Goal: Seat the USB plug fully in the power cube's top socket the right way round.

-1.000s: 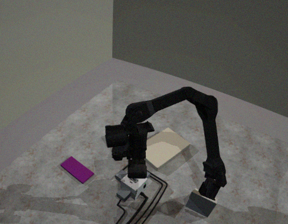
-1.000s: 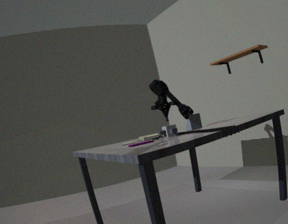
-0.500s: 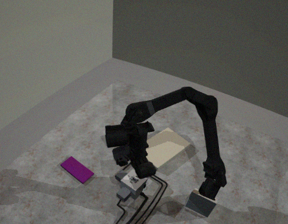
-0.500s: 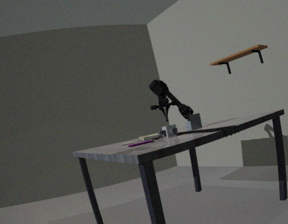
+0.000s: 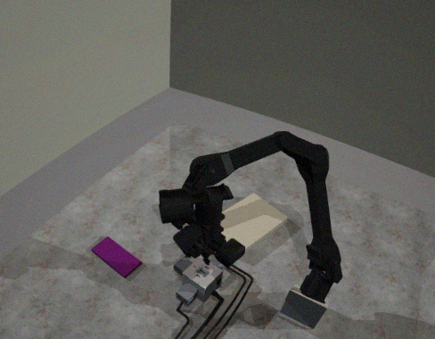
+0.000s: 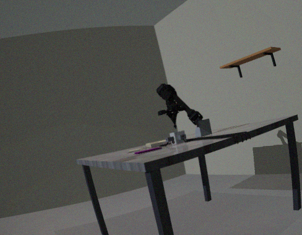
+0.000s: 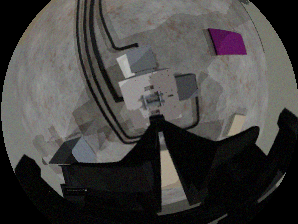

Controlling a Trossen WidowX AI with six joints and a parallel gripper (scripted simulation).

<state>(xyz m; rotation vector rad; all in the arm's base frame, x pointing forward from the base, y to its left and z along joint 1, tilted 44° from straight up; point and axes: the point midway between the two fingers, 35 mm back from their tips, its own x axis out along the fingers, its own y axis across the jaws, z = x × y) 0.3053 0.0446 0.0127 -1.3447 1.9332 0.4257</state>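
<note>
The pale power cube [image 5: 210,288] [image 6: 174,137] [image 7: 132,92] stands on the table, its top face up. My gripper [image 5: 207,260] [image 6: 175,127] [image 7: 158,125] points down over the cube's top, its fingertips close together. It is shut on the small grey USB plug [image 7: 153,100], which shows just beyond the fingertips in the wrist view, over the middle of the cube's top. The socket is largely hidden behind the plug. Whether the plug's end is in the socket or just above it, and which way round it is, I cannot tell.
Grey plugs [image 5: 186,293] [image 7: 186,87] stick out of the cube's sides. Black cables [image 5: 250,279] [image 7: 79,47] run beside it. A cream box [image 5: 268,219] [image 7: 170,170] lies behind the gripper. A purple slab [image 5: 117,257] [image 6: 148,150] [image 7: 228,42] lies farther off. The arm's base block [image 5: 304,309] [image 6: 205,127] stands nearby.
</note>
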